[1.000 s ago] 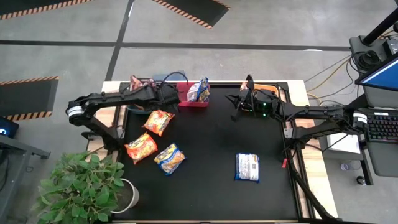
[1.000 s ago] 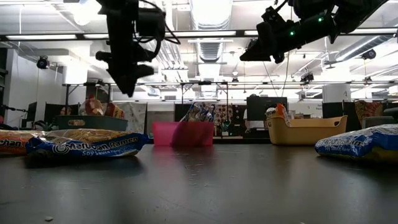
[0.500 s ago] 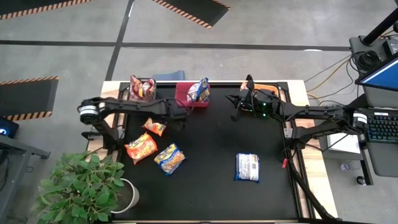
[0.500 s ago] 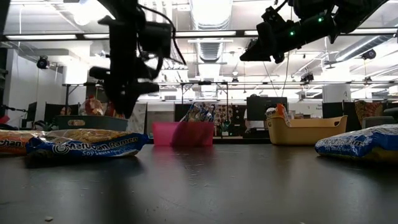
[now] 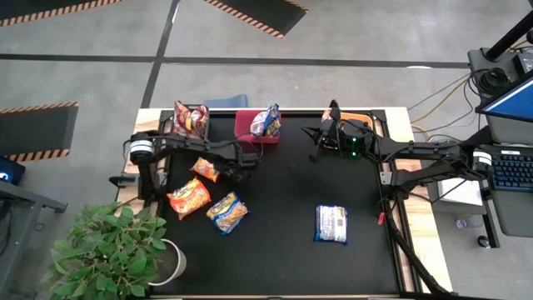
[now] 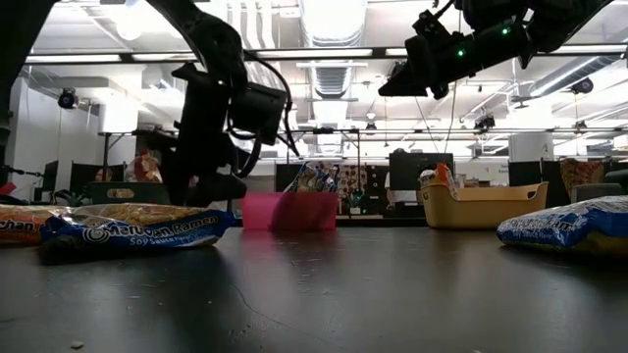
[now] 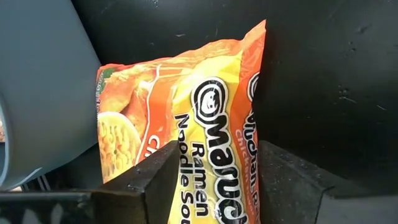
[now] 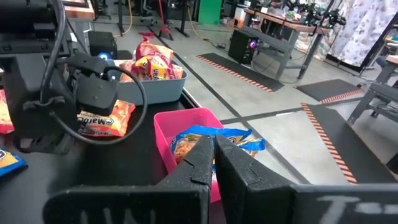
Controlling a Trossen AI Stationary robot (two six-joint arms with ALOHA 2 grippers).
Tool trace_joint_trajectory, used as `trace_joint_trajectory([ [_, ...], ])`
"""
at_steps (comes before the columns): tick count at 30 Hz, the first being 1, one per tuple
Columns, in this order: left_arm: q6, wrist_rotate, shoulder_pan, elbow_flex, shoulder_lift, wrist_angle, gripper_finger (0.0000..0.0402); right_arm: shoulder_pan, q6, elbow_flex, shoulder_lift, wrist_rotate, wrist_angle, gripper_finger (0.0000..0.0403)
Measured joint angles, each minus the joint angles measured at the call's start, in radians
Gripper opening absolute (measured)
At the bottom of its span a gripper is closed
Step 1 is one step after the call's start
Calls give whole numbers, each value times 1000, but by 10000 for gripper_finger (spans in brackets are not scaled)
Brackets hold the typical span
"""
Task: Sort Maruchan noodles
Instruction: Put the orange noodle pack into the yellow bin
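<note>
Holding an orange noodle packet [image 7: 186, 149] between its fingers [image 7: 146, 180], the left hand [image 5: 218, 169] hangs over the left part of the black desk [image 5: 291, 258], just in front of the grey bin [image 8: 146, 87] at the back edge. In the left wrist view the packet stands between the two dark fingers, with the grey bin wall close beside it and bare desk on the other side. The right hand [image 5: 321, 137] waits high near the back edge, beside the orange bin [image 5: 356, 118], and its fingers [image 8: 199, 165] are pressed together with nothing between them. The middle of the desk is wide open, and the whole front strip too. Near the left edge lie a red-orange packet [image 5: 189, 197] and, just beside it, a blue-and-yellow packet [image 5: 226, 212]; both are in front of the left hand and apart from it. A silver-white and blue packet [image 5: 331, 223] lies alone on the right half, well apart from both hands. The red bin [image 5: 248, 127] stands at the back edge between the two arms, with a blue-and-yellow packet in the red bin [image 5: 266, 121] standing up in it. The grey bin holds some orange packets [image 5: 190, 118]. A green plant [image 5: 108, 250] stands off the front left corner.
</note>
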Motion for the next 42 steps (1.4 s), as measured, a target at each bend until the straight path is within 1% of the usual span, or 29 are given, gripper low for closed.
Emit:
trace_joint_trajectory([
  [2, 0, -3, -3, 0, 5, 2, 197, 0, -2, 0, 0, 0, 0, 9],
  [4, 2, -5, -7, 0, 7, 5, 184, 0, -3, 0, 0, 0, 0, 9],
  [7, 5, -2, -15, 0, 8, 14, 147, 0, -6, 0, 0, 0, 0, 9],
  [9, 15, 10, -21, 0, 8, 26, 113, 0, -6, 0, 0, 0, 0, 9],
  [11, 54, 54, -25, 9, 6, 52, 76, 0, -6, 0, 0, 0, 0, 9],
  [13, 115, 113, -36, 37, 4, 114, 45, 0, -6, 0, 0, 0, 0, 9],
  [16, 222, 187, -75, 104, 7, 176, 17, 0, -6, 0, 0, 0, 0, 9],
  [18, 297, 197, -103, 154, 8, 180, 13, 0, -6, 0, 0, 0, 0, 9],
  [21, 419, 192, -130, 227, 6, 205, 19, 0, -6, 0, 0, 0, 0, 9],
  [24, 562, 217, -165, 267, 6, 199, 33, 0, -6, 0, 0, 0, 0, 9],
  [27, 715, 248, -207, 279, -13, 197, 48, 0, 3, 0, 0, 0, 0, 9],
  [30, 836, 272, -239, 240, -49, 189, 58, 0, 22, 0, 0, -1, -1, 9],
  [33, 848, 262, -244, 160, -106, 187, 58, 0, 44, 0, 0, -8, -2, 9],
  [34, 836, 239, -242, 124, -132, 194, 57, 0, 48, 0, 0, -9, -2, 9],
  [38, 783, 90, -210, -41, -219, 280, 43, 0, 66, 0, 0, -9, -5, 9],
  [42, 742, 52, -183, -189, -274, 474, 38, 2, 80, 0, 0, -9, -17, 9],
])
